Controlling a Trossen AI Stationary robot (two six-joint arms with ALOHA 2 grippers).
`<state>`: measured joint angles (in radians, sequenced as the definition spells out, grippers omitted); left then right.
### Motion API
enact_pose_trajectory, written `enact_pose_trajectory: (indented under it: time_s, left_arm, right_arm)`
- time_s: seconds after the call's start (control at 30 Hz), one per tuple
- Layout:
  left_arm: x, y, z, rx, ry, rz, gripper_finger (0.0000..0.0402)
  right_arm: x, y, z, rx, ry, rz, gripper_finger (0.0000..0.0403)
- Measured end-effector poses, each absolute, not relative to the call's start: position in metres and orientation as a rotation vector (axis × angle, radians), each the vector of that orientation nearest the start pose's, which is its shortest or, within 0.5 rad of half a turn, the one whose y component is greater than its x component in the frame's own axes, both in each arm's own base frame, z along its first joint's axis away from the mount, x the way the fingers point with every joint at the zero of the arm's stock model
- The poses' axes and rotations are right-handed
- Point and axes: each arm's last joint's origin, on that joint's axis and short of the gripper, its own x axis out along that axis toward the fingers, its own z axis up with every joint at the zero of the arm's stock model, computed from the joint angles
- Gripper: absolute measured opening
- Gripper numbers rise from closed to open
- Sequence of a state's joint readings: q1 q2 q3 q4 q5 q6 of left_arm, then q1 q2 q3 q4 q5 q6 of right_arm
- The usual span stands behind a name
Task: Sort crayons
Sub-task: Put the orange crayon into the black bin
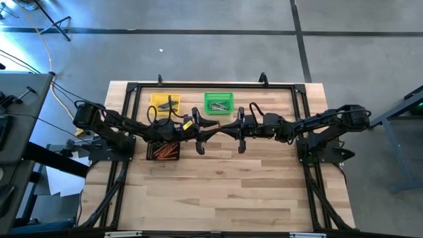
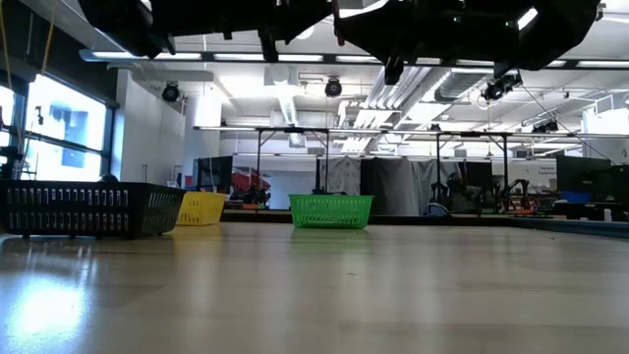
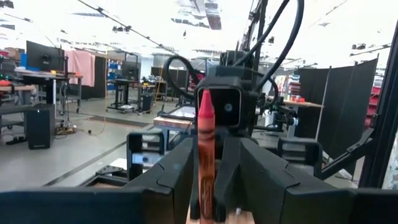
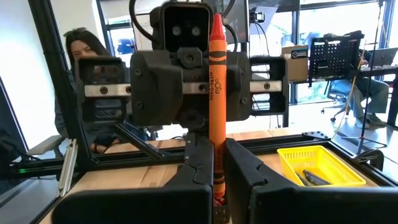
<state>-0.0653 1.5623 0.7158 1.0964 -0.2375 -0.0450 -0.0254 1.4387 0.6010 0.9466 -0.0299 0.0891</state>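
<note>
One orange-red crayon (image 4: 216,93) stands upright in the air over the table's middle, where my two grippers meet tip to tip. My right gripper (image 4: 218,182) comes in from the right and is shut on the crayon. My left gripper (image 3: 214,186) comes in from the left and is open. Its fingers stand on either side of the same crayon (image 3: 206,143), and I cannot see whether they touch it. In the high view the left gripper (image 1: 215,127) and the right gripper (image 1: 229,127) face each other. More orange-red crayons lie in the black bin (image 1: 162,151). My right gripper pinches the crayon's lower part (image 4: 217,167) between its two fingers. The fingers come nearly level from the table's right and lie across the crayon. The crayon stands upright above them with its pointed tip up, clear of the table.
A yellow bin (image 1: 164,102) holding dark crayons and a green bin (image 1: 219,102) holding grey ones stand at the far edge. The black bin (image 2: 88,208) sits under my left arm. A black frame (image 1: 132,89) rims the table. A person (image 4: 81,46) sits beyond the table.
</note>
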Motion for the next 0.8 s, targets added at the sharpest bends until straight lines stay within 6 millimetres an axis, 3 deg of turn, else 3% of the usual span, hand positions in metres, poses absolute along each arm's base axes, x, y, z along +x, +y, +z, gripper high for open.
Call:
enact_pose_trajectory:
  time_s: [0.53, 0.8]
  left_arm:
    - [0.3222, -0.0129, 0.2509, -0.054, -0.225, 0.173, 0.0091]
    - [0.3223, -0.0104, 0.2509, -0.057, -0.225, 0.177, 0.0028]
  right_arm:
    - [0.2899, -0.0022, 0.2338, 0.076, -0.108, 0.024, 0.0002]
    - [0.2899, -0.0024, 0.2338, 0.076, -0.108, 0.02, 0.0002]
